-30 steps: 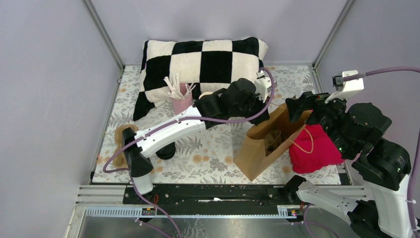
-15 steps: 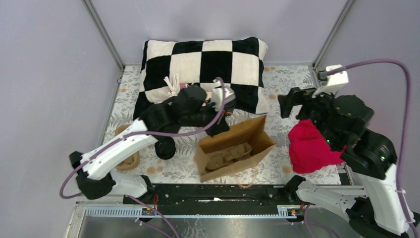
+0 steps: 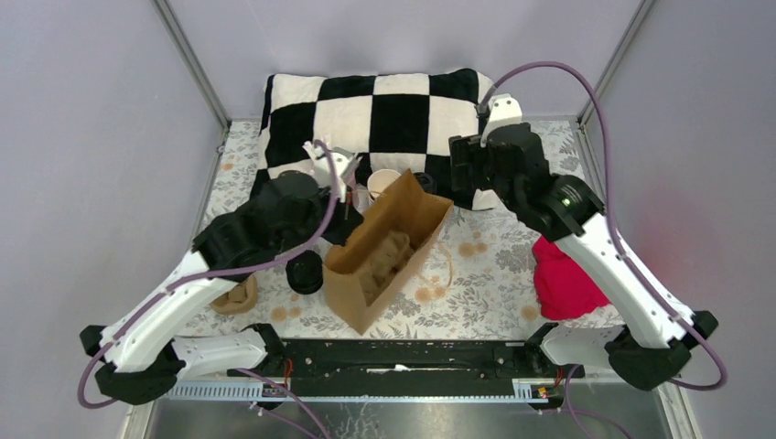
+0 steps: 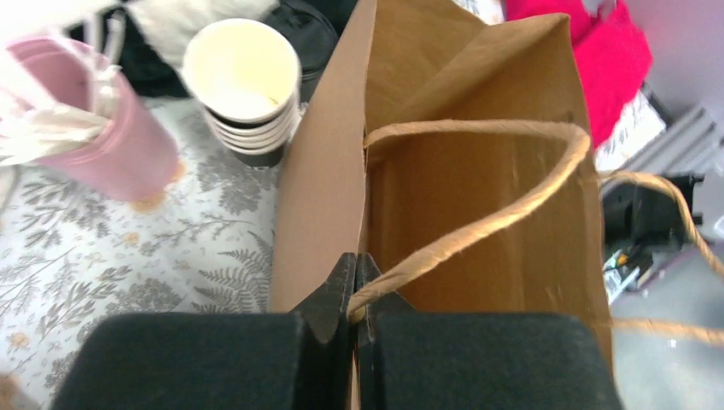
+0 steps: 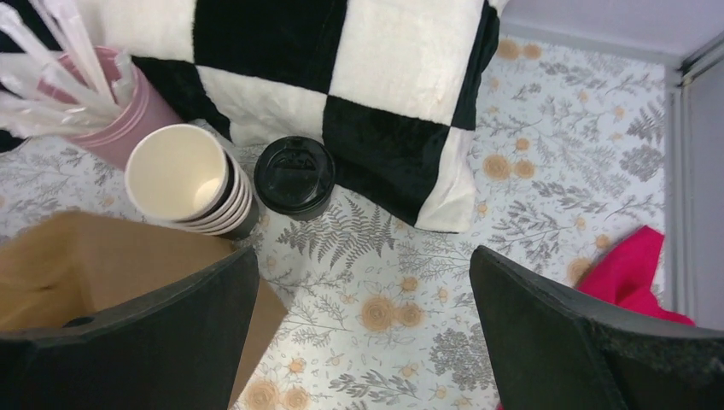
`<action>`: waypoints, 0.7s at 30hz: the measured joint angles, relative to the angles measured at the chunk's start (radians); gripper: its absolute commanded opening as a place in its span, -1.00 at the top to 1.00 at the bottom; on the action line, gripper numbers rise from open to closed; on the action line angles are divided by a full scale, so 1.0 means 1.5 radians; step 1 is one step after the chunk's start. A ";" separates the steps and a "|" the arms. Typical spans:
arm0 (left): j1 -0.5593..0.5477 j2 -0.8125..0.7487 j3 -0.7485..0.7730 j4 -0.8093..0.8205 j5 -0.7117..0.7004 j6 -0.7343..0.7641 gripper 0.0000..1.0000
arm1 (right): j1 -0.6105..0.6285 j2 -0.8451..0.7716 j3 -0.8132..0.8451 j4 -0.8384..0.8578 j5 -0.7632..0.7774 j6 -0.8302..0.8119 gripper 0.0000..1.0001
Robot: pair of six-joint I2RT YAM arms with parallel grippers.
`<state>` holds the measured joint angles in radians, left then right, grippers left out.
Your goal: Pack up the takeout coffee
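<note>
Paper bag: open-mouthed at mid-table, nearer the near edge.
Left pincer: clamped together on the bag's rim and twine handle.
Right pincer: fingers wide apart, hovering near the takeout coffee.
Coffee's place: upright near the far edge, just beside cup stack, at checkered pillow.
Handling: probably light, thin-walled, crushable; lid may pop, so grip the body below it, gently, keeping it level.

The whole table is taken in from above, behind the bases. The paper bag is seen close past the left gripper; the far edge is looked down on from the right wrist. The cup stack is shared by both wrist views.
</note>
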<state>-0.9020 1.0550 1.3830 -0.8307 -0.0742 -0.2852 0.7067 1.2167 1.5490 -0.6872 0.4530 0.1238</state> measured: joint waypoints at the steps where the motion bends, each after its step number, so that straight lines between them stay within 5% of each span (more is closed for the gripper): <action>1: 0.001 -0.011 0.006 -0.010 -0.024 -0.011 1.00 | -0.010 0.013 0.000 0.004 -0.004 0.006 -0.99; 6: 0.001 -0.083 0.033 -0.036 -0.105 -0.059 1.00 | -0.081 0.082 -0.003 0.035 -0.053 0.038 -0.99; 13: 0.001 -0.202 0.020 -0.023 -0.052 -0.081 1.00 | -0.090 0.161 -0.042 0.100 -0.087 0.047 -0.99; 21: 0.001 -0.202 0.057 -0.047 -0.050 -0.093 1.00 | -0.091 0.265 -0.059 0.164 -0.123 0.081 -0.99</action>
<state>-0.9009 0.7525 1.4685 -0.9005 -0.1486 -0.4240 0.5705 1.6146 1.4609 -0.4419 0.2691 0.2451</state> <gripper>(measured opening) 0.007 0.994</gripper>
